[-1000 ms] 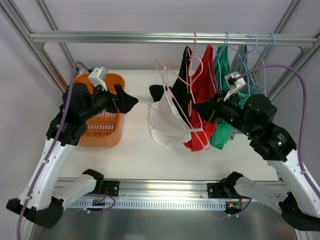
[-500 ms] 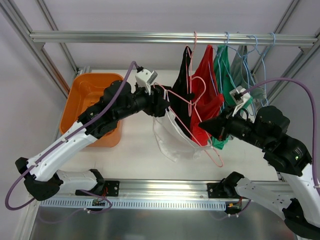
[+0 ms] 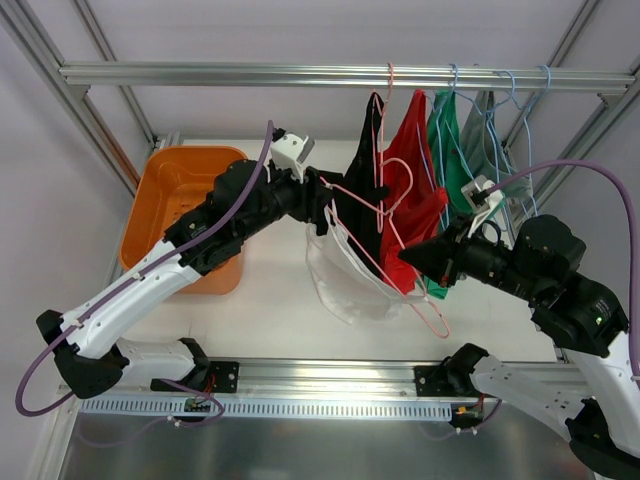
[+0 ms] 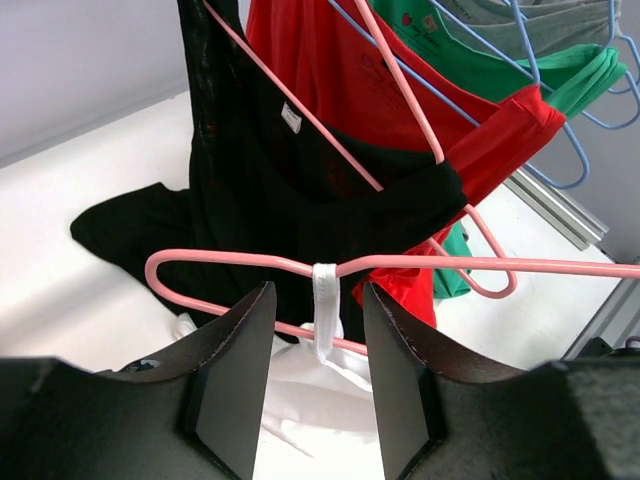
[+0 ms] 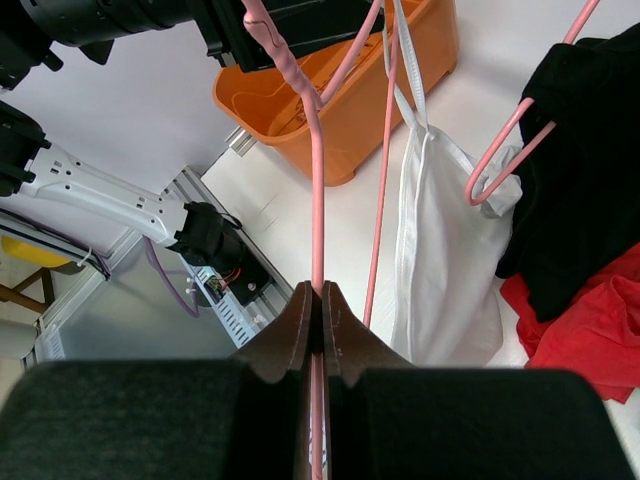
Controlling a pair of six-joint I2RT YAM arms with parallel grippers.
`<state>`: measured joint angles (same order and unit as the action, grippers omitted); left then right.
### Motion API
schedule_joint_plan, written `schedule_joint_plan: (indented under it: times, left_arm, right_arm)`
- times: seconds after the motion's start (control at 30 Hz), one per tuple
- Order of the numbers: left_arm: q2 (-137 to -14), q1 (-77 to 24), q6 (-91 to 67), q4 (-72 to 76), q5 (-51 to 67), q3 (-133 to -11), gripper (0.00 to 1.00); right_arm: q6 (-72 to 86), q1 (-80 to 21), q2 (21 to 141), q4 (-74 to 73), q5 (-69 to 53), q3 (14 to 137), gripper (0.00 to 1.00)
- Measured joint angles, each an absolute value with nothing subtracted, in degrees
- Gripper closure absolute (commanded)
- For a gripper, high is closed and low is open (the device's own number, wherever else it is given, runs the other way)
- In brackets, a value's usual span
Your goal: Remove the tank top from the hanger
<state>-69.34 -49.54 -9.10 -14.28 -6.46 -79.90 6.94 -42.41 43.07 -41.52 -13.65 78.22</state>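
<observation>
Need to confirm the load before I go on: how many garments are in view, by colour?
White tank top: 1
Black garment: 1
Red garment: 1
Green garment: 1
Grey garment: 1
Total: 5

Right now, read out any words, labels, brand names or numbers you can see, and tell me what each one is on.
No text can be read in any view.
Small white tag inside the black garment: too small to read.
Small red print on the green garment: blurred, unreadable.
</observation>
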Motion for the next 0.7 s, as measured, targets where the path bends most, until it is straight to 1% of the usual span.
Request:
schedule_joint_plan:
  times: [0.07,0.1,0.13,0.23,0.27,0.33,0.37,0.57,0.63,0.7]
  left_arm:
    - [-69.5,-49.5,-9.1,-14.1,-6.2,-79.4,0.59]
    - [-69.5,-49.5,-9.1,-14.0,-6.1,-79.1,0.61]
    - [-69.5,-49.5,-9.1,-13.9,-6.0,-78.8,0.71]
    - [-69.5,-49.5,-8.8,-13.7,-6.0,-78.1,0.81]
    - [-69.5,-49.5,-8.6,-13.7,-6.0,-77.8,0.92]
    - [-69.5,-49.5,-8.4,-13.4,-6.1,-77.5,0.99]
    - [-69.5,-49.5,-8.3,-13.1,-6.1,-77.3,1.00]
    - [-69.4,-49.5,-8.1,-12.7,-7.6,-76.9,1.00]
    - [-69.1,-49.5,-8.2,-12.7,-9.8,-76.9,1.00]
    - [-68.5,-49.6,-8.5,-12.7,-14.7,-76.9,1.00]
  right_arm:
    - [6.9,-42.4,43.1,-41.5,-13.9,78.2,1.00]
    - [6.8,-42.4,43.1,-41.5,-13.9,78.2,1.00]
    - [6.8,-42.4,43.1,-41.5,-13.9,78.2,1.00]
    - [6.8,-42.4,43.1,-41.5,-14.0,78.2,1.00]
    - [6.8,-42.4,43.1,-41.5,-14.0,78.2,1.00]
    - [6.7,-42.4,43.1,-41.5,-14.0,78.2,1.00]
    - [6.6,-42.4,43.1,-41.5,-14.0,78.2,1.00]
    - [5.8,-42.4,43.1,-41.5,-14.1,78.2,1.00]
    - [4.8,-42.4,43.0,-41.6,-14.6,78.2,1.00]
    - [3.3,-42.4,42.6,-41.9,-15.8,77.8,1.00]
